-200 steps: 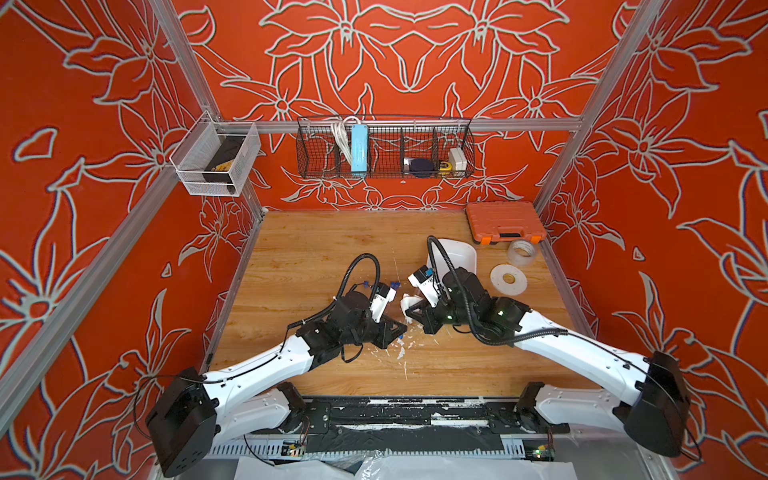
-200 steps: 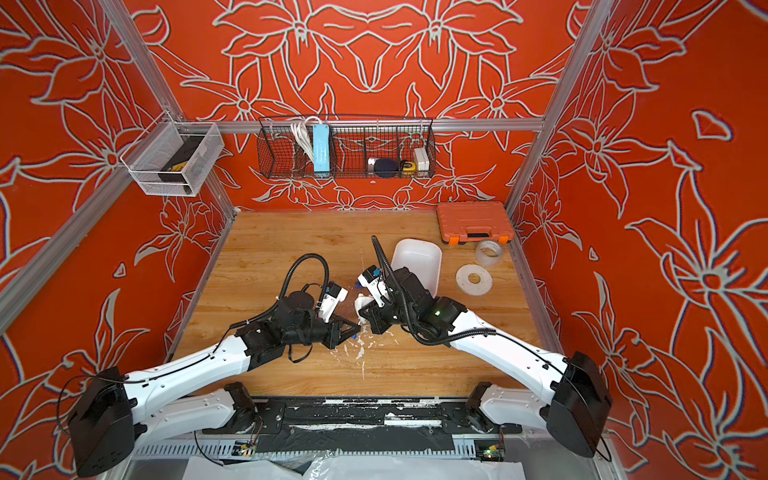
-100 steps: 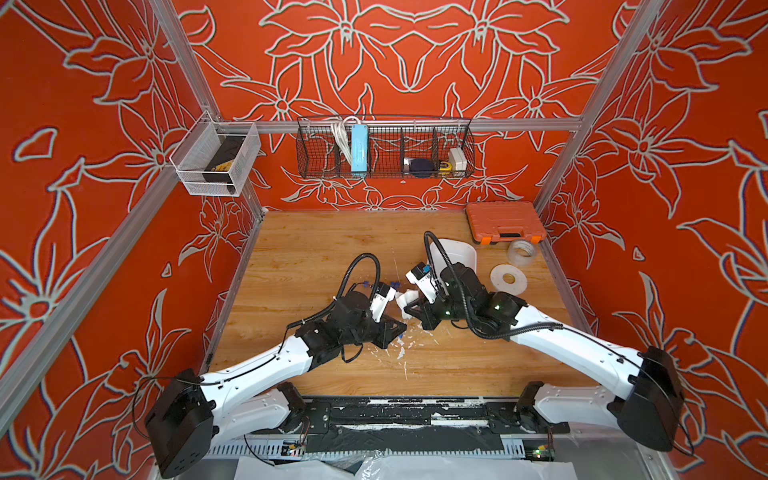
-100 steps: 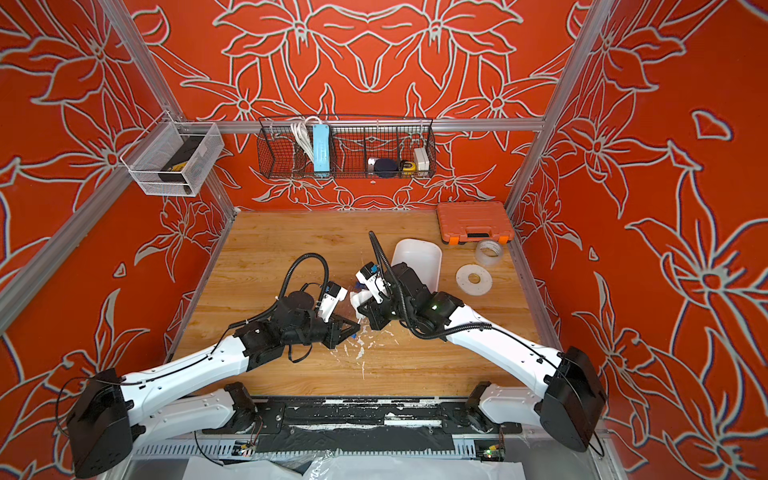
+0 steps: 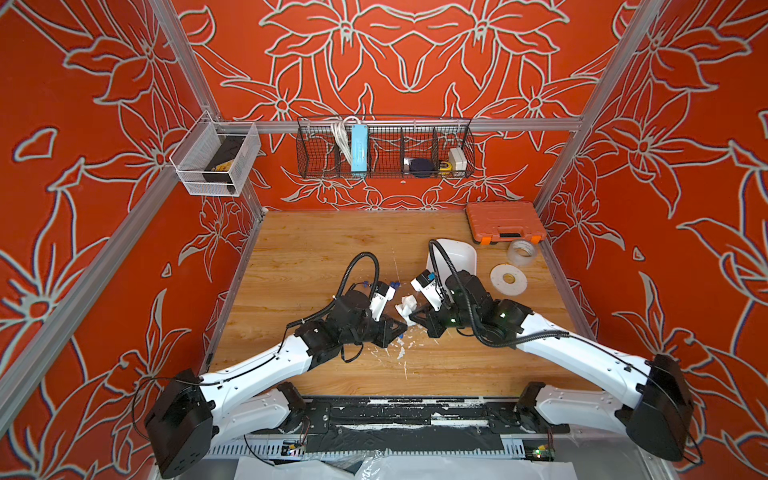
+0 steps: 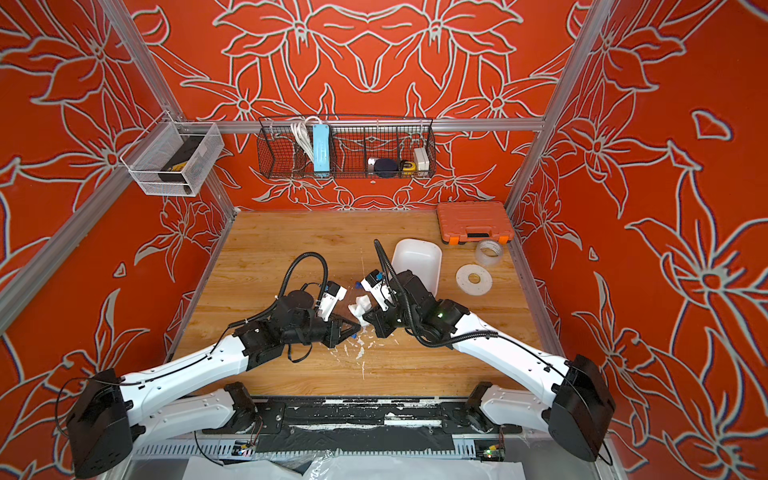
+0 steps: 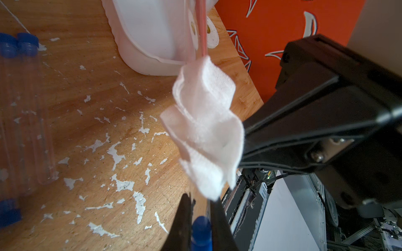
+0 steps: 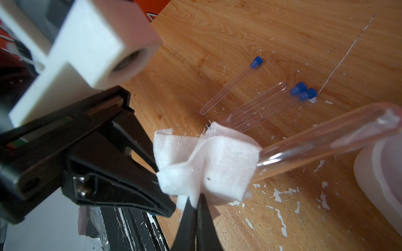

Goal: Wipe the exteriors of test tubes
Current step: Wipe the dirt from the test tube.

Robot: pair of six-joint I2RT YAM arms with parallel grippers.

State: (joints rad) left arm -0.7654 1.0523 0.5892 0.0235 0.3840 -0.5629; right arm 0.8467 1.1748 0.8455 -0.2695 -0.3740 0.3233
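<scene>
Partly hidden inside the gauze (image 8: 206,165), the held test tube (image 8: 326,141)

Nope, no text I can actually read in any of these. If the orange case (image 5: 504,221) carries a brand, it's too small to make out in both top views, same for the bits sitting in the wire basket (image 5: 384,147). Wrist views show no lettering, numbers or labels either.

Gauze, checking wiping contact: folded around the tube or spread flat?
Folded: the gauze bunches around the test tube, pinched by the right hand.
</scene>
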